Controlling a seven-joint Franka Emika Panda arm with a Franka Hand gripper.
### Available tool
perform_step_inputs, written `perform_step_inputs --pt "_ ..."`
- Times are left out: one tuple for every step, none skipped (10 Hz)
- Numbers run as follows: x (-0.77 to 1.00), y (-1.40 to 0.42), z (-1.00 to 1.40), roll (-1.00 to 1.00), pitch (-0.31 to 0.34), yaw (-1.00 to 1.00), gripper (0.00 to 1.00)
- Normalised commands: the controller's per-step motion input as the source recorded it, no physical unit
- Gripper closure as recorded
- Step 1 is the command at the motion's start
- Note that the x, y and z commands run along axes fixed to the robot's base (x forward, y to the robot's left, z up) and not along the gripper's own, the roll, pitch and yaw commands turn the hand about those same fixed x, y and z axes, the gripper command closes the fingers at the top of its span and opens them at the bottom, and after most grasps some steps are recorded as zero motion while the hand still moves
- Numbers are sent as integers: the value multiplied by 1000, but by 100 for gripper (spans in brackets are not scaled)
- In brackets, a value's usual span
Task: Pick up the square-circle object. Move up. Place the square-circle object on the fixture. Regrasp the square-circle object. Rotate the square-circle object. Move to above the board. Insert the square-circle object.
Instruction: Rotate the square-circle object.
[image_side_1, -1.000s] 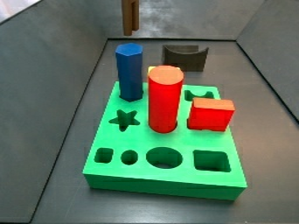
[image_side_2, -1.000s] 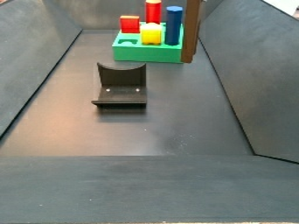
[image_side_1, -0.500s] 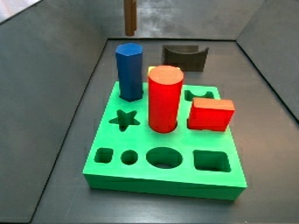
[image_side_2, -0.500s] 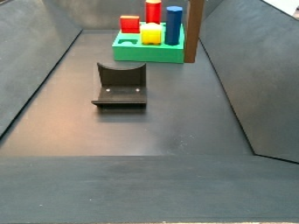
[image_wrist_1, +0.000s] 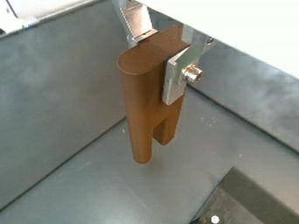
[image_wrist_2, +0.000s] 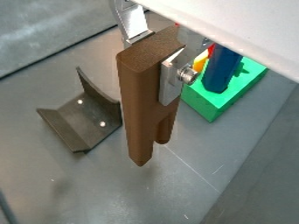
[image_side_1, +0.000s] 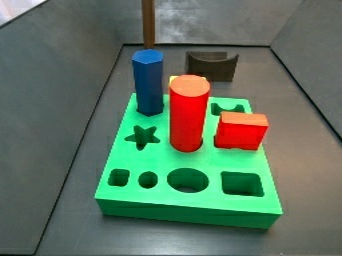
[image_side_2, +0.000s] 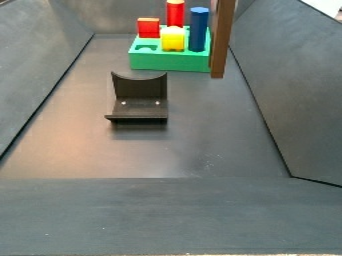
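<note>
My gripper (image_wrist_1: 159, 51) is shut on the square-circle object (image_wrist_1: 145, 96), a long matte brown block that hangs upright with its two legs pointing down. The silver fingers (image_wrist_2: 172, 75) clamp its top end, as both wrist views show. In both side views only the block shows, hanging down from the top edge (image_side_1: 151, 22) (image_side_2: 223, 38); the gripper itself is out of frame there. The block hangs in the air beside the green board (image_side_2: 171, 62), near its blue prism corner. The fixture (image_side_2: 136, 98), dark with a U-shaped notch, stands apart from it on the floor (image_wrist_2: 79, 122).
The board (image_side_1: 187, 205) carries a blue prism (image_side_1: 147, 78), a red cylinder (image_side_1: 189, 112) and a red cube (image_side_1: 242, 130); a yellow piece (image_side_2: 173, 38) shows too. Star, round and square holes lie open along its front. Grey sloping walls (image_side_1: 74, 110) enclose the floor.
In a side view the held brown block reaches lower than a second ago. Board, fixture and other pieces have not moved.
</note>
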Motion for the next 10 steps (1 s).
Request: perform_step_inputs --pt "21 14 -1000 -191 -43 17 100" --pt "24 16 -1000 -162 -47 -2 100" --pt "25 17 -1000 -160 -52 -9 100" --pt "28 18 -1000 -158 -54 -12 100" --pt "27 18 -842 -153 -60 -15 100" --pt "22 15 -627 -142 -60 -14 100" --pt "20 12 -469 -137 -66 -14 100" --pt "18 5 -315 -141 -71 -12 100" --pt "0 0 0 49 -75 -10 0" --pt "0 0 1000 47 -63 -10 0"
